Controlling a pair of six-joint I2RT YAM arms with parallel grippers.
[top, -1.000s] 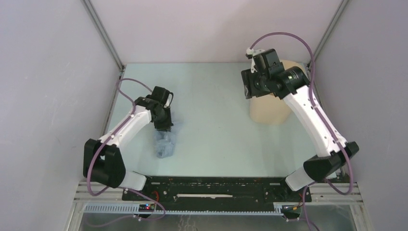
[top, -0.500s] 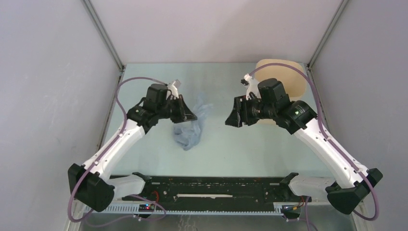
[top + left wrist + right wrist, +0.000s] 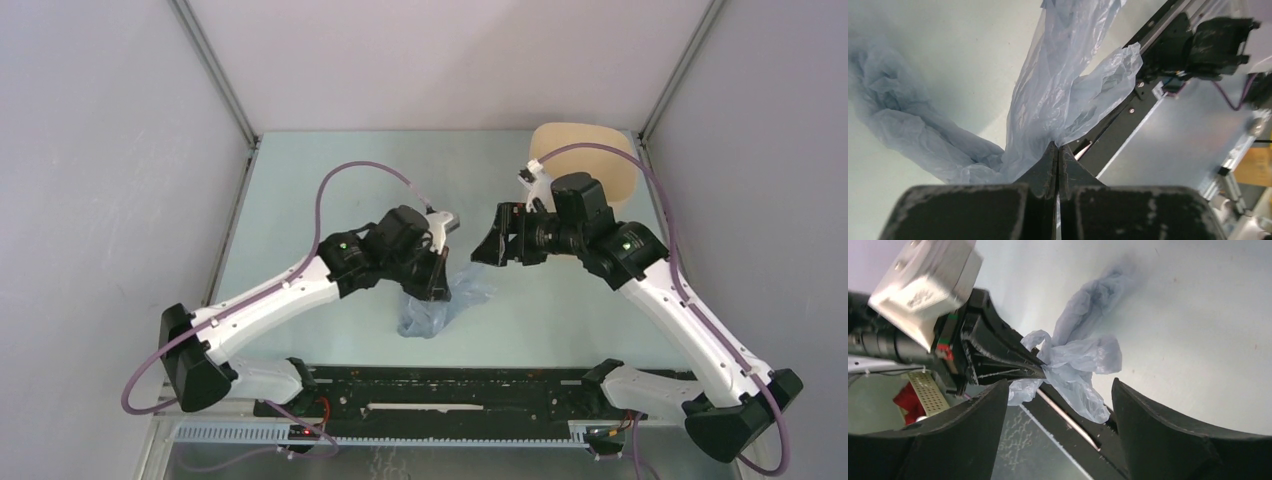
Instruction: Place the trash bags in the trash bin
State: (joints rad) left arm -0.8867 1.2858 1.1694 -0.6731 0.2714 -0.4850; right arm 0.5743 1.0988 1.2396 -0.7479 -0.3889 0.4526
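The thin, wrinkled pale-blue plastic film bag (image 3: 430, 312) was lifted, pinched in the clamped left gripper (image 3: 1058, 150) near the middle of the table, the right gripper (image 3: 1060, 385) spread wide just beside it, while the tall beige plastic bin (image 3: 600, 165) stood well apart at 1 o'clock, so the drop-in was not yet done.

trash bag (image 3: 440, 300) at 6 o'clock of worktop (image 3: 330, 170) centre, between both arms | left fingers (image 3: 1045, 172) at bag's middle, pinched onto a fold | right fingers (image 3: 973, 425) at bag's 1 o'clock, apart from it | trash bin (image 3: 612, 180) in worktop's 2 o'clock corner, behind right arm, well apart from bag
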